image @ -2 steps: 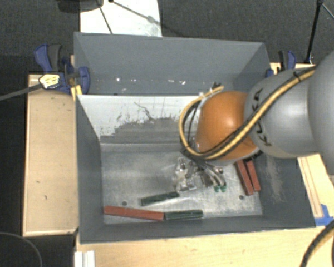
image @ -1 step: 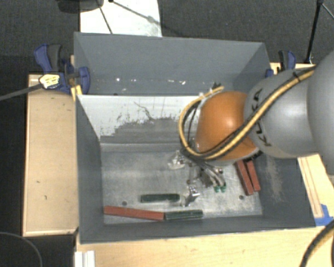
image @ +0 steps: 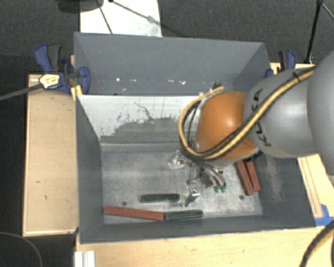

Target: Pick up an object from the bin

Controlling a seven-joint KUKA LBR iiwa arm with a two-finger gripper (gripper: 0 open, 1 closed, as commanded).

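1. a grey metal bin [image: 128,171] is seen from above. the arm [image: 300,115] reaches in from the right, and its orange cover [image: 225,124] hangs over the middle of the floor.
2. the pincer [image: 193,192] points down below the cover, low over the floor and nearer the front wall. wrist parts and cables crowd it, so i cannot tell whether it is open or closed. nothing can be seen held in it.
3. the nearest thing is the upper green bar [image: 160,197], short, dark and flat on the floor. it lies to the left of the pincer in this view. its right end is just beside the pincer tip; i cannot tell whether they touch.
4. the bar's long axis runs left to right across the view. it therefore points end-on at the pincer, with its middle off to the left.
5. the lower green bar [image: 183,216] lies near the front wall, just in front of the pincer, on much the same axis. its left end meets the red stick [image: 132,212], a longer piece running on leftward at a slight tilt.
6. the red blocks [image: 249,175] lie to the right of the pincer, partly under the arm, running roughly front to back.
7. judgement: a firm grasp of the upper green bar probably needs a shift left towards its middle, then closing across its narrow width, front to back.
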